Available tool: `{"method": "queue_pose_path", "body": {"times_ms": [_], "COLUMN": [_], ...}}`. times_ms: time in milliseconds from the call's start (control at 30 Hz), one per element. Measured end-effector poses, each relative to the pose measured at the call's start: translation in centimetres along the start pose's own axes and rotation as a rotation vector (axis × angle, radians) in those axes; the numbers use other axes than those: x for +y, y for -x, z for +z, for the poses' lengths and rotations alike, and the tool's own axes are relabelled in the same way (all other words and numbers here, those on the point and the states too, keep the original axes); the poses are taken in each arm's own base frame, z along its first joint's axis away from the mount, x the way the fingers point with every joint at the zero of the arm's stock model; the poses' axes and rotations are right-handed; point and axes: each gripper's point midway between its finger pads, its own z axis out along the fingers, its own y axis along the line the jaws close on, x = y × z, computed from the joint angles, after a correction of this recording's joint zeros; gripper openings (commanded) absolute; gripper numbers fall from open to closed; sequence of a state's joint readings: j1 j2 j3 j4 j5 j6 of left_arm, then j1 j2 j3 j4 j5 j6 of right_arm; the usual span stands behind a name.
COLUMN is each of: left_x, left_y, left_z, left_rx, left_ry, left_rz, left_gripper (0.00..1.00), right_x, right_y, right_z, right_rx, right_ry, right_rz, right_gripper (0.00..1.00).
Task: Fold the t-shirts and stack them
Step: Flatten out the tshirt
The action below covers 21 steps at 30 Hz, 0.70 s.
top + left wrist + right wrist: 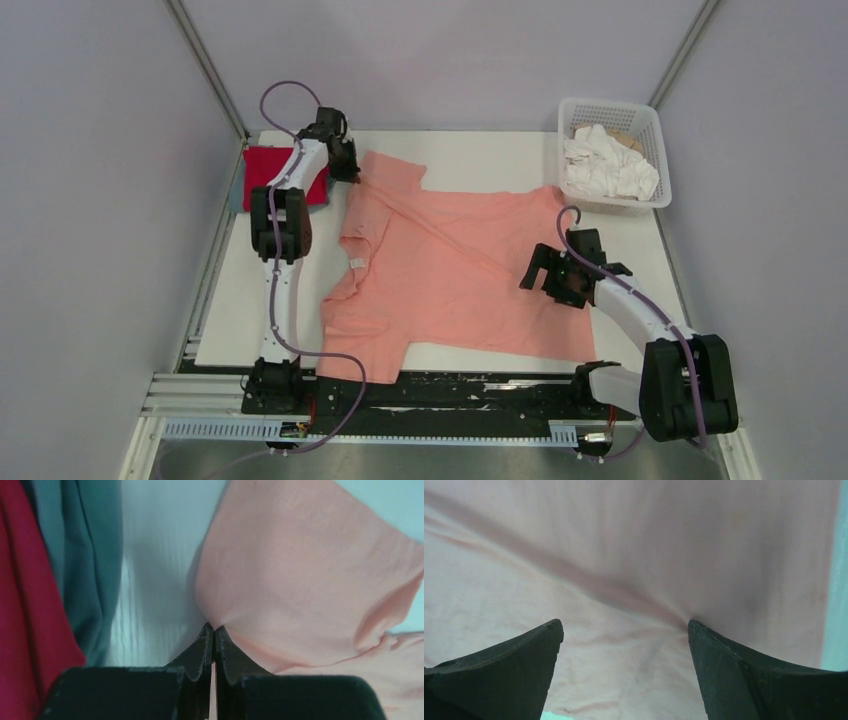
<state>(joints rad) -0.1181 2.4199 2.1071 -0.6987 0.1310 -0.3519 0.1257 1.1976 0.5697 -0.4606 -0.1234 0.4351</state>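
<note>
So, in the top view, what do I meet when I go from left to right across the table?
red shirt → pink shirt → basket

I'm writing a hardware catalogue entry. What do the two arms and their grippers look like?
The left arm and right arm have white links with black joint housings. A lilac cable loops along each. The left gripper and right gripper are black, with tapered wedge fingers. No markings show.
</note>
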Motion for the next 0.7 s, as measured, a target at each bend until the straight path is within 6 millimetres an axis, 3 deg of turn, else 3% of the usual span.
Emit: {"method": "queue_pose_path", "body": {"times_ms": [100, 167, 233, 267, 333, 567, 700], "left_x": [1.2, 1.6, 2.3, 2.5, 2.9, 2.4, 1.1], "left_y": [2.2, 2.6, 3.0, 3.4, 4.1, 6.3, 5.2], "left_z": [1.6, 1.7, 1.5, 1.3, 1.2, -1.3, -5.8], "left_rx": [-0.001, -0.001, -0.007, -0.017, -0.046, -0.103, -0.1], "left_ry": [-0.06, -0.088, -0.114, -0.126, -0.161, -0.219, -0.211], "left_rz": [0.016, 0.01, 0.006, 0.007, -0.005, 0.01, 0.003], "left_gripper": [0.23, 0.36, 0.54, 0.75, 0.97, 1.0, 1.0], "right_x": [0.0, 0.0, 0.0, -0.1, -0.1, 0.3, 0.8], "right_y": [0.1, 0.1, 0.1, 0.1, 0.1, 0.4, 0.6], "right_z": [-0.2, -0.3, -0.3, -0.3, -0.3, -0.8, -1.2], "right_rx": [-0.006, -0.009, -0.008, -0.007, -0.007, -0.028, -0.043], "right_ry": [0.002, 0.002, 0.002, 0.002, 0.003, 0.022, 0.039], "right_rz": [-0.004, -0.007, -0.01, -0.012, -0.015, -0.024, -0.034], "right_gripper": [1.0, 1.0, 1.0, 1.0, 1.0, 1.0, 1.0]}}
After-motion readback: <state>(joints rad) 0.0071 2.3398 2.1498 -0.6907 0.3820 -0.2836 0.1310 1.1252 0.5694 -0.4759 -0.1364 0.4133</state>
